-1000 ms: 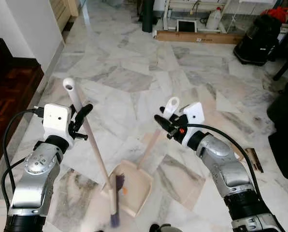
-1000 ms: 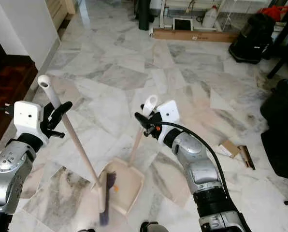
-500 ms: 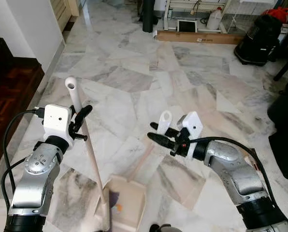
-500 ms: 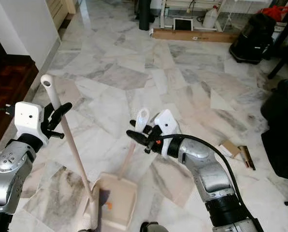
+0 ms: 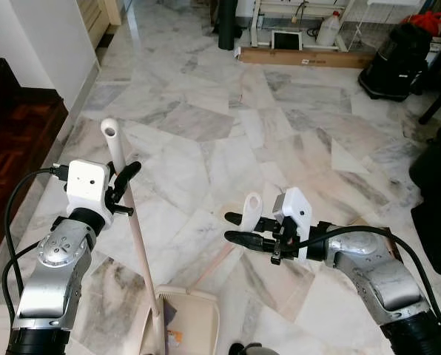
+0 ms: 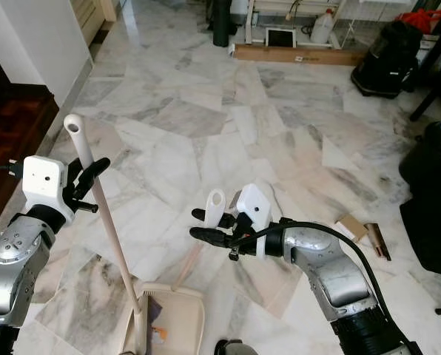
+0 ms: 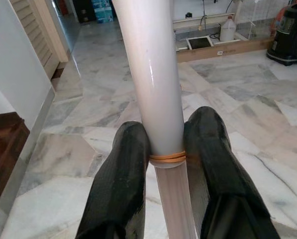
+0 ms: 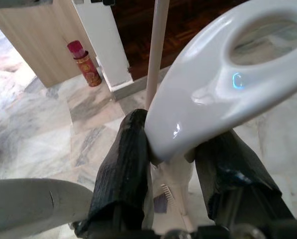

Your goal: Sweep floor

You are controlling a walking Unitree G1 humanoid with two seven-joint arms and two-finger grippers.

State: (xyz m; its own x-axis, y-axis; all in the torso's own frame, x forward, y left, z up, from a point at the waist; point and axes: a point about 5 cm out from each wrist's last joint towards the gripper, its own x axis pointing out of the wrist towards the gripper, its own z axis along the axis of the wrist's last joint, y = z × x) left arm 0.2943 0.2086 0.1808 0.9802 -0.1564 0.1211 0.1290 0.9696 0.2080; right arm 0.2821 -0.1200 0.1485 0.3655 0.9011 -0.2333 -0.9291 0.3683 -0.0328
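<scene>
Marble floor w/ grey veins [image 5: 206, 111]. Left gripper [image 7: 163, 149] clamps pale broom pole [image 5: 128, 200]; right gripper [image 8: 173, 154] pinches cream plastic dustpan [image 5: 187, 325] by handle. Keep pan lip flat on floor, short strokes in.

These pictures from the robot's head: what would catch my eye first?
Two silver arms over a marble floor. The left claw grips a pale broom handle, standing nearly upright. The right claw grips the looped end of the dustpan handle, and the cream dustpan sits between them.

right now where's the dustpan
The beige plastic dustpan sits on the marble floor low in the head views, between both arms, beside the broom's pale stick, its handle in the right hand.
</scene>
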